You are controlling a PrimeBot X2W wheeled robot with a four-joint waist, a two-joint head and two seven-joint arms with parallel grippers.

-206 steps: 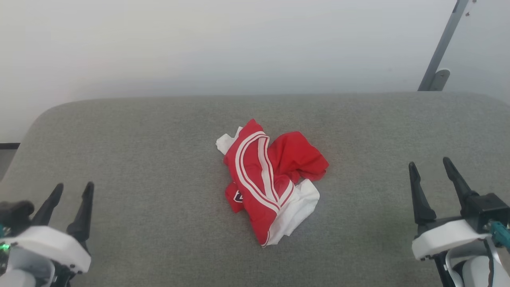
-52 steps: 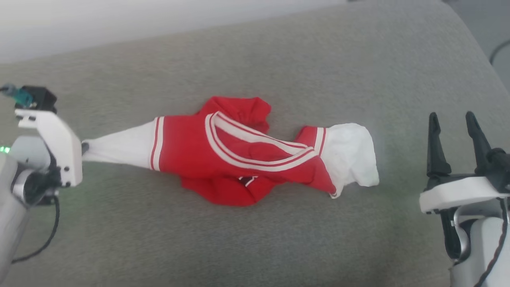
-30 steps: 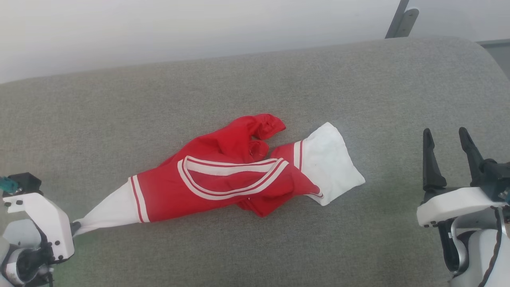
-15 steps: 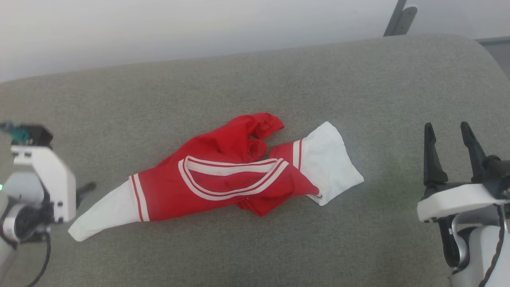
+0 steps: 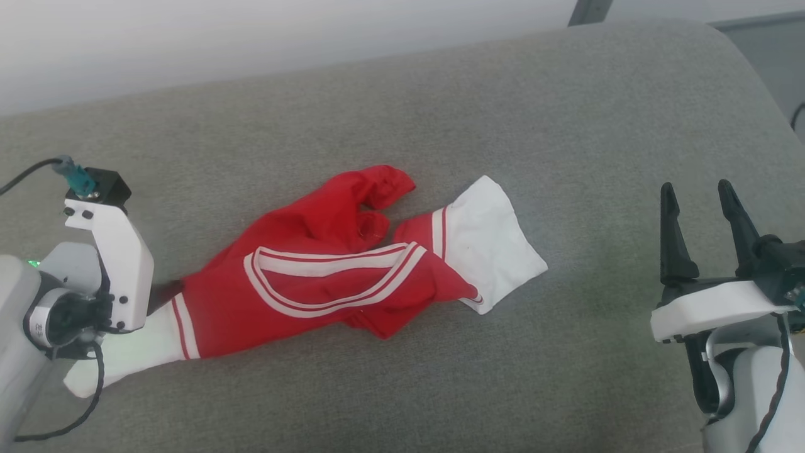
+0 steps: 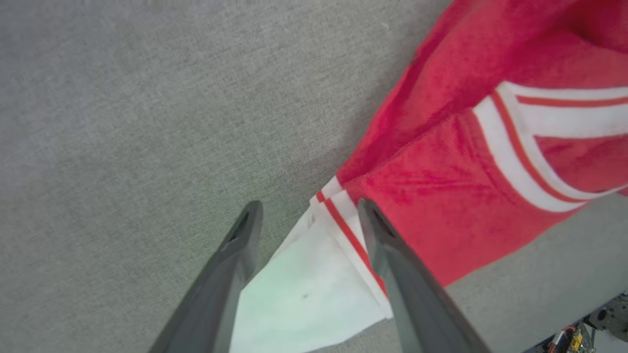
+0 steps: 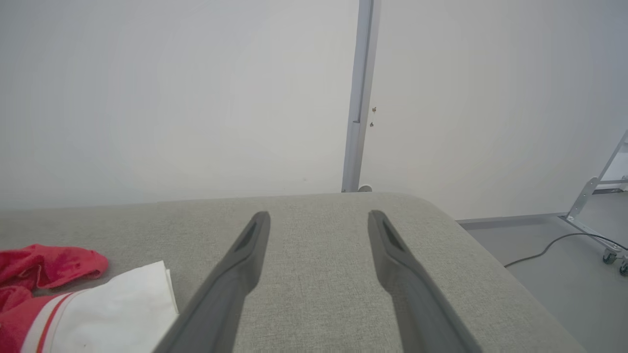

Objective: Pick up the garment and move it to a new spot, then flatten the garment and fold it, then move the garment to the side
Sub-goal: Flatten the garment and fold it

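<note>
The garment (image 5: 314,283), a red jersey with white sleeves and white-striped V-neck trim, lies stretched and rumpled across the grey cushion. Its left sleeve points to the lower left and its right sleeve (image 5: 484,242) is spread flat. My left gripper (image 5: 162,296) hovers open over the left sleeve's striped seam. In the left wrist view the garment (image 6: 441,196) lies under the left gripper (image 6: 309,206), with the white cloth between and below the fingers, not pinched. My right gripper (image 5: 695,187) stands open and empty at the right, well apart from the garment (image 7: 73,299); the right wrist view shows the right gripper (image 7: 319,215) over bare cushion.
The grey upholstered surface (image 5: 566,126) rounds off at its far and right edges. A white wall stands behind it with a metal post (image 7: 360,98). On the floor to the right lie a cable (image 7: 554,245) and a wheeled stand's leg (image 7: 603,196).
My left gripper opened and let go of the white sleeve, which dropped flat. The gripper then came in over that sleeve toward the red body. The head camera has shifted slightly.
</note>
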